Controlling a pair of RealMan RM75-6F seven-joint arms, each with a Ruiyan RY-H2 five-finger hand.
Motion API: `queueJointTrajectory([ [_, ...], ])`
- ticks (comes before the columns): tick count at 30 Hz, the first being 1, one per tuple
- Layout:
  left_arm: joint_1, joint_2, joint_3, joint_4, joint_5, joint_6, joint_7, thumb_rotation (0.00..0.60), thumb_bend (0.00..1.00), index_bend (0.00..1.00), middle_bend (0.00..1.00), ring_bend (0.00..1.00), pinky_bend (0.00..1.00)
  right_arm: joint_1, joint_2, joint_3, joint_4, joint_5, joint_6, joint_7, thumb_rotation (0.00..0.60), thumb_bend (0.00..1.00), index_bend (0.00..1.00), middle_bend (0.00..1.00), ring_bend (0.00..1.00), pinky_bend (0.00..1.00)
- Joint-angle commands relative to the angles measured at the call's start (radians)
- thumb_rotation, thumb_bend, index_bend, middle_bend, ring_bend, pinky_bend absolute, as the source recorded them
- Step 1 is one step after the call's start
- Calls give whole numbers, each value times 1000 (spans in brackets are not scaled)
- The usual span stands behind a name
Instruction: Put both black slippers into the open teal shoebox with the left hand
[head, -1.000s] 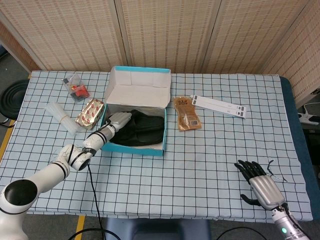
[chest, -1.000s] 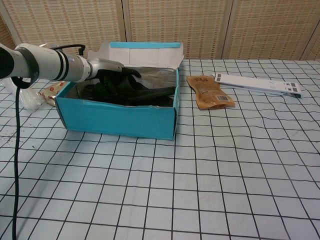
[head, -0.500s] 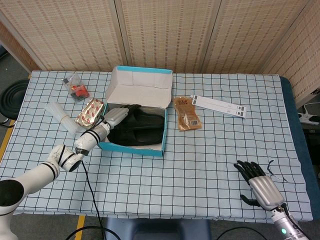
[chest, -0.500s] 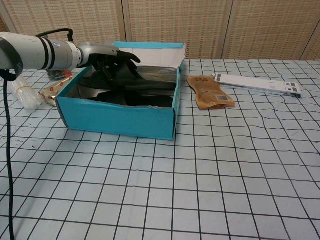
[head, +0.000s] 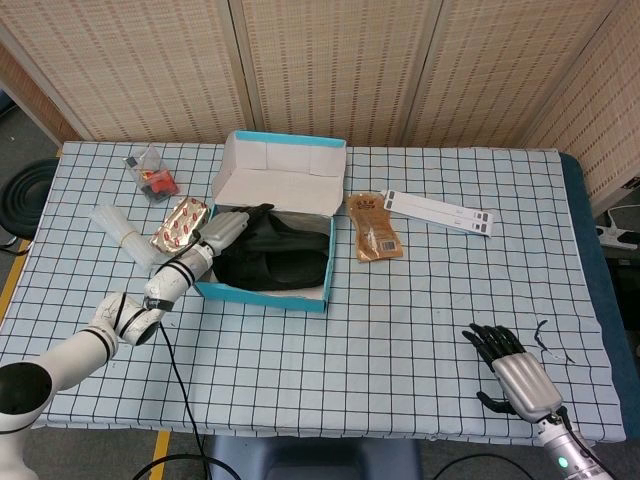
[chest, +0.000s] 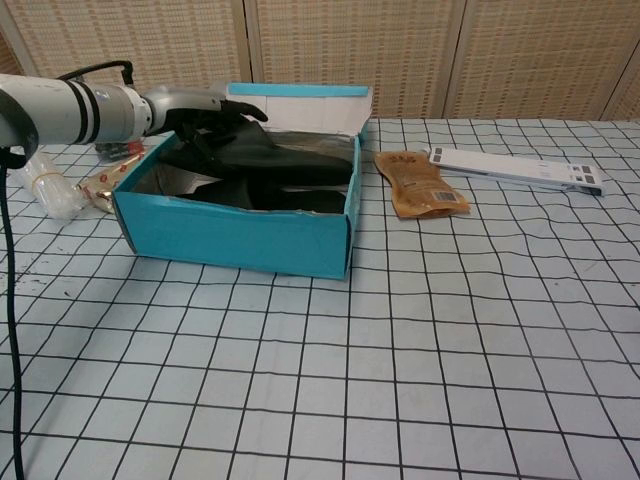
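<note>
Both black slippers (chest: 262, 172) lie inside the teal shoebox (chest: 240, 235), so we judge the placing step all but done; what remains is the release. We have our left hand (head: 228, 228) over the box's far-left corner, its fingers (chest: 232, 112) on the heel end of the upper slipper, which rides high and tilted across the one beneath it. Whether they still pinch it or merely rest on it, we cannot tell. Next, we judge, the fingers should spread and the hand lift up and back, clear of the left wall. Our right hand (head: 512, 366) sits well apart, spread and holding nothing.
</note>
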Motion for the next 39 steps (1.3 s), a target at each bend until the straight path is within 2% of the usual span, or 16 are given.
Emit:
queueJointTrajectory([
  [1, 23, 24, -9, -40, 9, 66, -27, 600, 340, 0, 0, 0, 30, 0, 0, 0, -1, -1, 0, 0, 600, 151, 0, 0, 0, 0],
  [8, 49, 67, -10, -112, 15, 128, -51, 600, 338, 0, 0, 0, 28, -1, 3, -4, -4, -8, 4, 3, 600, 151, 0, 0, 0, 0],
  [22, 41, -26, 1, -1, -8, 130, 31, 600, 346, 0, 14, 8, 25, -1, 7, -6, -3, -16, 10, 14, 600, 151, 0, 0, 0, 0],
  [33, 46, -115, 13, 118, -11, 159, 108, 600, 348, 292, 348, 235, 286, 3, 8, -5, -1, -15, 6, 19, 600, 151, 0, 0, 0, 0],
  [39, 47, -171, 17, 201, -16, 151, 92, 600, 375, 401, 455, 327, 378, 4, 9, -7, 0, -17, 5, 21, 600, 151, 0, 0, 0, 0],
])
